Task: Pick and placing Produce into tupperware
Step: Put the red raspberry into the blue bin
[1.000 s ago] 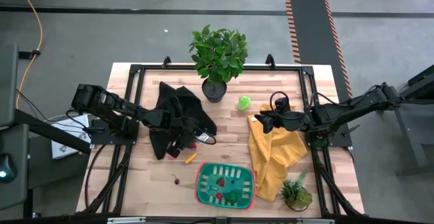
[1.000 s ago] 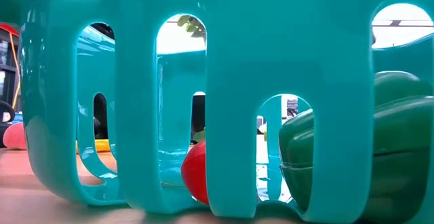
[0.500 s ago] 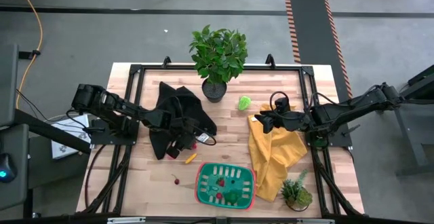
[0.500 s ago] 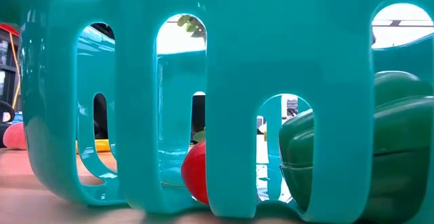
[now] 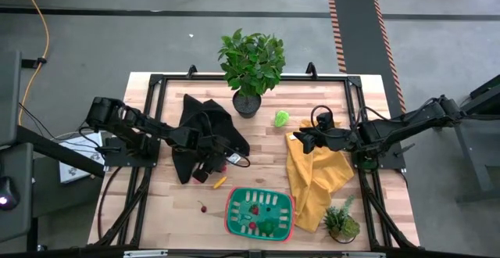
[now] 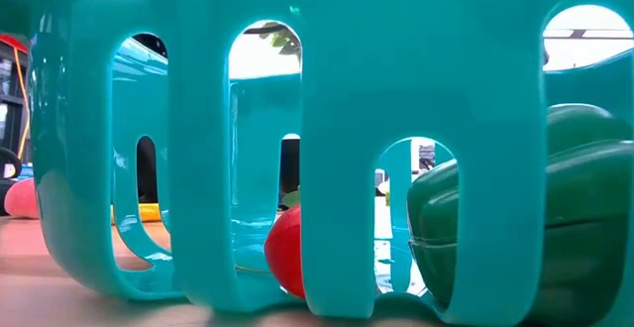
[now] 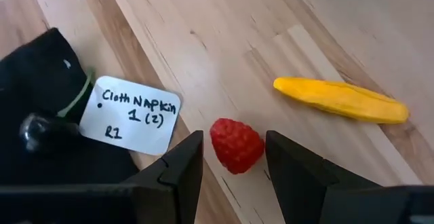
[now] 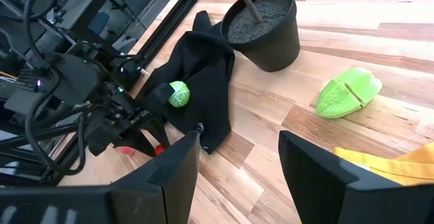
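While the left tool (image 7: pixel 232 157) sits low over the pale wooden bench (image 5: pixel 172 203), its two dark fingers stand apart on either side of a small red toy raspberry (image 7: pixel 237 144), not clamped on it. A slim yellow toy pod (image 7: pixel 341 99) lies near the berry, and a white paper tag (image 7: pixel 132 114) lies on a crumpled black cloth (image 5: pixel 205 129). The rounded green tupperware with the red rim (image 5: pixel 260 213) rests at the bench's front edge, holding a red piece (image 6: pixel 284 252) and a dark green piece (image 6: pixel 584 218). The right tool (image 8: pixel 239 157) hangs released over the mustard-yellow cloth (image 5: pixel 316 176), gripping nothing. A lime-green toy wedge (image 8: pixel 348 93) lies beside the black plant pot (image 8: pixel 263 24).
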